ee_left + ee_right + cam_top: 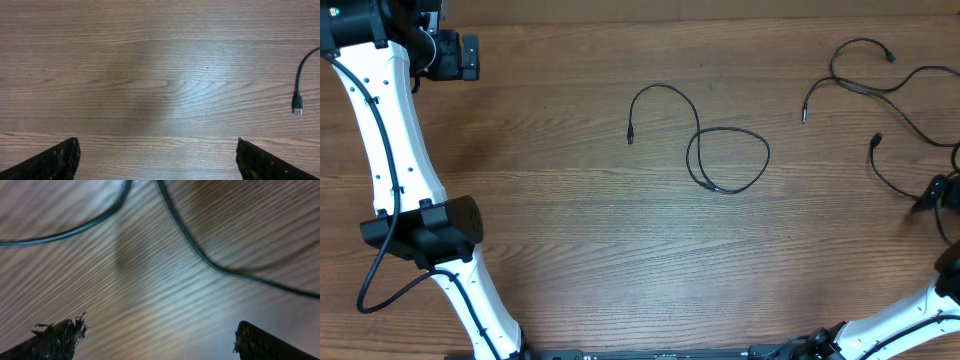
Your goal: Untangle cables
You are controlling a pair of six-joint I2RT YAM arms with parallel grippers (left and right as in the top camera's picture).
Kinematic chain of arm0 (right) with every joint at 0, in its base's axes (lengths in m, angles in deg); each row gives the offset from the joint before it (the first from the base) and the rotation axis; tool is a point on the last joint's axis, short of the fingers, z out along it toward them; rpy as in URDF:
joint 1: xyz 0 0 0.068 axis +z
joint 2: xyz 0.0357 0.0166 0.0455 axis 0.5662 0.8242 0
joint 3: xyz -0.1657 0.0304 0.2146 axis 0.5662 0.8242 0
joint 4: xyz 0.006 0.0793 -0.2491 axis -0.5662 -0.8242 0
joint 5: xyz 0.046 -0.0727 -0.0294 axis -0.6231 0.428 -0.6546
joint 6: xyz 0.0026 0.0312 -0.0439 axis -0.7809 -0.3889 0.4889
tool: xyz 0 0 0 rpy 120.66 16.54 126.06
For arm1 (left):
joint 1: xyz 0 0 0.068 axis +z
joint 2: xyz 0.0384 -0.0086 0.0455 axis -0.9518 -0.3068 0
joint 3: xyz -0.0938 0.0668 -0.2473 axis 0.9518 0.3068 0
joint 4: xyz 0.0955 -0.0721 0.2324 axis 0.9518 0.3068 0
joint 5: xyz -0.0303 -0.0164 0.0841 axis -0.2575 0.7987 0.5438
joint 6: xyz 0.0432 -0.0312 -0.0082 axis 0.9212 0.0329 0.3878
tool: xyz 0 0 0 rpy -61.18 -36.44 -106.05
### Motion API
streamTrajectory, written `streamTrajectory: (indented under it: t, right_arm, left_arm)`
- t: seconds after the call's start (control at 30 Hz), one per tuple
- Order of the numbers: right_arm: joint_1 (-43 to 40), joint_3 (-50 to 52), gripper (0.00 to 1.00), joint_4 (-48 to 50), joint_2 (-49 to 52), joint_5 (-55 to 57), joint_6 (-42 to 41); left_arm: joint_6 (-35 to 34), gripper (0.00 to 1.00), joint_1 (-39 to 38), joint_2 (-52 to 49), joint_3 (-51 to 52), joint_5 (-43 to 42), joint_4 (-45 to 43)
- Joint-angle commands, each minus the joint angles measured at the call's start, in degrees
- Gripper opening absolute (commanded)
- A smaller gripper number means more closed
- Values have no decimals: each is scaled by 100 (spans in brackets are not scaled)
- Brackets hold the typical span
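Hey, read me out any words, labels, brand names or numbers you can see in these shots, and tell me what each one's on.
None: no words, numbers or logos can be read in any view.
The wooden table, the looped black cable and the cables at the right edge carry no print.
The plug in the left wrist view shows no legible marking.
The right wrist view is too blurred to read anything.

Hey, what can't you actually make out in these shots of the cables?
Overhead: the right cables run off the right edge, so their far ends are unseen.
Overhead: the right end effector is cut by that edge, so contact with a cable is unclear.
Right wrist: the view is blurred, and which cable the two strands belong to cannot be told.
Left wrist: the plug is too small to identify its type.
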Motion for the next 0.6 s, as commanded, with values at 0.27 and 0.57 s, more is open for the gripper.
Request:
streamTrajectory:
  t: [0.27,0.57]
  right_arm:
    - [-48,1425,100,1646,-68,225,92]
    - [-59,2234,100,2857,-68,227,247]
  left_arm:
    - [-39,100,-37,-87,-22,-42,-2]
    - [-39,99,-37,-87,-22,-42,-2]
